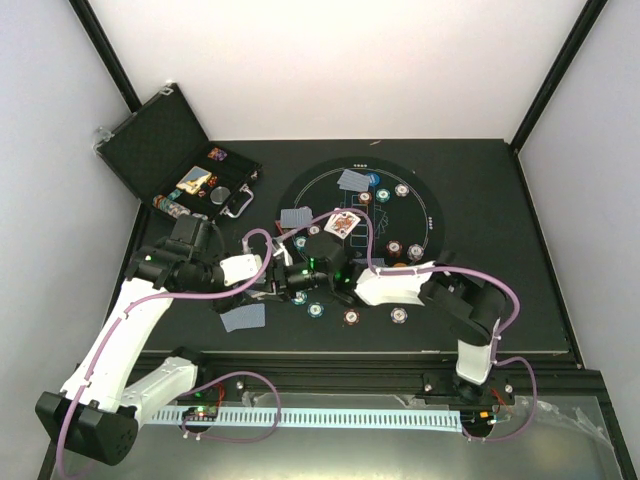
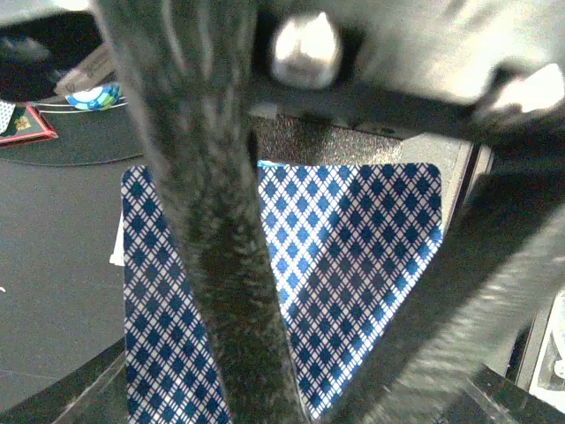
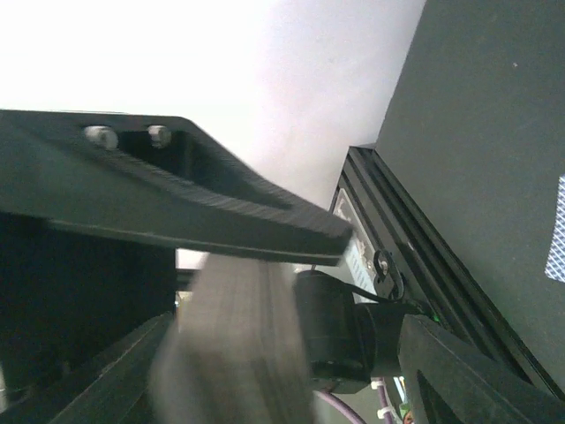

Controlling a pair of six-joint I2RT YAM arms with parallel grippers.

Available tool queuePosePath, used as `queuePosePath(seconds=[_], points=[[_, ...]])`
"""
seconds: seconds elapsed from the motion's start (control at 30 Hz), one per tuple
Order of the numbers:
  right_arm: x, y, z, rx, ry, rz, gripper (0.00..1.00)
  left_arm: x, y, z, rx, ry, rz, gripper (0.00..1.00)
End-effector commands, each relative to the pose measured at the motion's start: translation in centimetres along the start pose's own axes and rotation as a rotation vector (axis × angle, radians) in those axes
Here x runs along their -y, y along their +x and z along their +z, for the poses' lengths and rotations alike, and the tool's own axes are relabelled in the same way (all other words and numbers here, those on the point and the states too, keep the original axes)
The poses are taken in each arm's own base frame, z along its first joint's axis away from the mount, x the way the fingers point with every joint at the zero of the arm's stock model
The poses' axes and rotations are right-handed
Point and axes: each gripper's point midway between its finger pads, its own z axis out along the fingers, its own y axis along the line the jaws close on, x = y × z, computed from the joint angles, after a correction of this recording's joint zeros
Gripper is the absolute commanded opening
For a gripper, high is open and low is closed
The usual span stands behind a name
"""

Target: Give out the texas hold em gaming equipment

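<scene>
Poker chips [image 1: 401, 190] lie scattered on the round mat [image 1: 432, 222], and a teal one [image 2: 93, 95] shows in the left wrist view. Grey-blue playing cards [image 1: 353, 180] and a face-up card [image 1: 343, 223] rest there too. My left gripper [image 1: 262, 288] is shut; in its wrist view [image 2: 305, 411] the dark fingers cross blue-diamond card backs [image 2: 371, 238]. I cannot tell whether they pinch one. That card [image 1: 243, 317] shows just off the mat's near left. My right gripper [image 1: 300, 278] faces the left one, its jaws apart [image 3: 256, 291] around a blurred pale thing [image 3: 238, 353].
The open black case [image 1: 165, 150] with more chips and discs stands at the far left of the table. The table's metal rail [image 1: 380, 355] runs along the near edge behind both grippers. A card corner [image 3: 556, 231] lies on the dark tabletop [image 3: 477, 132].
</scene>
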Motion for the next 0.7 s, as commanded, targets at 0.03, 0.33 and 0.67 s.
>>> queuePosePath(seconds=[0.03,0.33,0.67], points=[[0.3,0.3,0.6,-0.021,-0.039,0.025,0.67,0.0,-0.8,-0.6,0.035,-0.011,0.012,0.02],[4.4,-1.5,-2.7,0.078,0.043,0.099,0.54,0.1,-0.9,-0.8,0.038,-0.015,0.018,0.02],[5.2,-1.7,-5.7,0.109,0.153,0.047,0.31,0.0,-0.9,-0.7,0.036,-0.01,0.015,0.02]])
